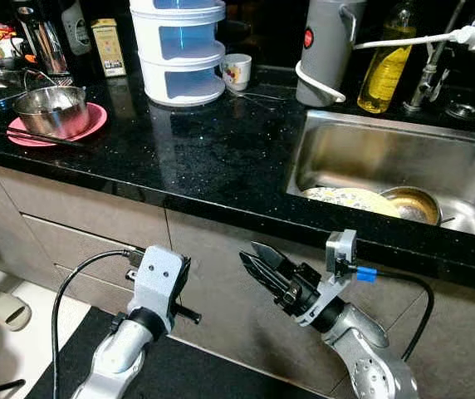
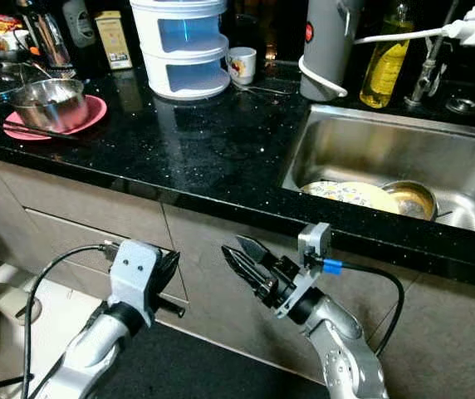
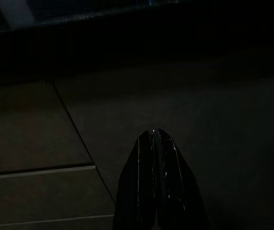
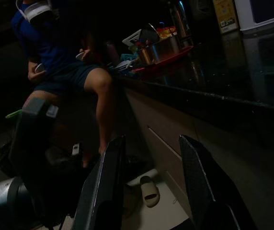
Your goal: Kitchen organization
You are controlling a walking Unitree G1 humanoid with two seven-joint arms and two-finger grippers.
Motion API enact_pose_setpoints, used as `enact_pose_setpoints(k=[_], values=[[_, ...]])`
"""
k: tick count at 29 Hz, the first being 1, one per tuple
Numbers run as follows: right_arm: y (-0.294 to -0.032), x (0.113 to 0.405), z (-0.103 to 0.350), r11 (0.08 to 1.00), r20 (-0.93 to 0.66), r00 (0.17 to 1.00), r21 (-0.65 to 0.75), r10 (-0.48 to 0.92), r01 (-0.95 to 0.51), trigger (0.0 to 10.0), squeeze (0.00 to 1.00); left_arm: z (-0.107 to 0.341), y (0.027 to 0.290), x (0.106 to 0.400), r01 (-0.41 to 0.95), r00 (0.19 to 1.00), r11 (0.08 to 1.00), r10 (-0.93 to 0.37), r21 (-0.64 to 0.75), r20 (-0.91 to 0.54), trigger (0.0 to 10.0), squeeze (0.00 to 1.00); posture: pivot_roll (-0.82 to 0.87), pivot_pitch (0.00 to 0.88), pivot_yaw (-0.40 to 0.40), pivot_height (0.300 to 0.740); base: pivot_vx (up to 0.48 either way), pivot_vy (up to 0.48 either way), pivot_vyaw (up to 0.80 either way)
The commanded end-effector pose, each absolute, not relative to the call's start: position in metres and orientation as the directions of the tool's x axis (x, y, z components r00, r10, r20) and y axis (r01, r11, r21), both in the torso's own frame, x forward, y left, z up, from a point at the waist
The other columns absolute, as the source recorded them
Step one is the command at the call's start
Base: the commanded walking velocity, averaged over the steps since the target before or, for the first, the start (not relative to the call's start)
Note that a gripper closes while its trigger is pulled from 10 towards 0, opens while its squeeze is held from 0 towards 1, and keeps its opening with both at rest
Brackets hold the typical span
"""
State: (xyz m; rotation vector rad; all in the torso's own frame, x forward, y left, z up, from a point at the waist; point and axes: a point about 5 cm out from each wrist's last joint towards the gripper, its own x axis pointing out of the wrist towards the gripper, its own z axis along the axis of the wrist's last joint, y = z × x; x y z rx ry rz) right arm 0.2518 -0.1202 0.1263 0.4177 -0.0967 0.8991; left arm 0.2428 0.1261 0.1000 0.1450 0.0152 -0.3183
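We're pre-reach: both arms low by the cabinet front, nothing held. Left gripper (image 3: 157,143) pressed closed, right gripper (image 4: 151,182) fingers apart. Likely target, steel bowl on pink plate (image 1: 52,110), sits far left on black countertop (image 1: 196,158); next needs lift & reach.

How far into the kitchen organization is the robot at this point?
Nothing looks done. Both arms hang below the counter edge: the left gripper is shut and empty facing the cabinet fronts, the right gripper is open and empty. Left to do: the plate and bowl lie in the sink, and the metal bowl sits on the pink plate.
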Motion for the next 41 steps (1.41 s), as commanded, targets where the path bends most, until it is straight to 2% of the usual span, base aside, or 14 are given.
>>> enact_pose_setpoints(k=[1,41], values=[[-0.1221,0.252,0.1232,0.55,0.246,0.635,0.336,0.732,-0.764,10.0,0.0,0.0965,0.1242,0.2437,0.325,0.946,0.934,-0.322,0.147,-0.043,10.0,0.0,0.03,0.0,-0.015,0.74,0.0,0.0,0.0],[-0.1222,0.2553,0.1165,0.56,0.196,0.64,0.343,0.743,-0.754,10.0,0.0,0.0918,0.1184,0.2457,0.352,0.935,0.923,-0.355,0.154,-0.013,10.0,0.0,0.03,0.0,-0.029,0.74,0.0,0.329,0.0]])
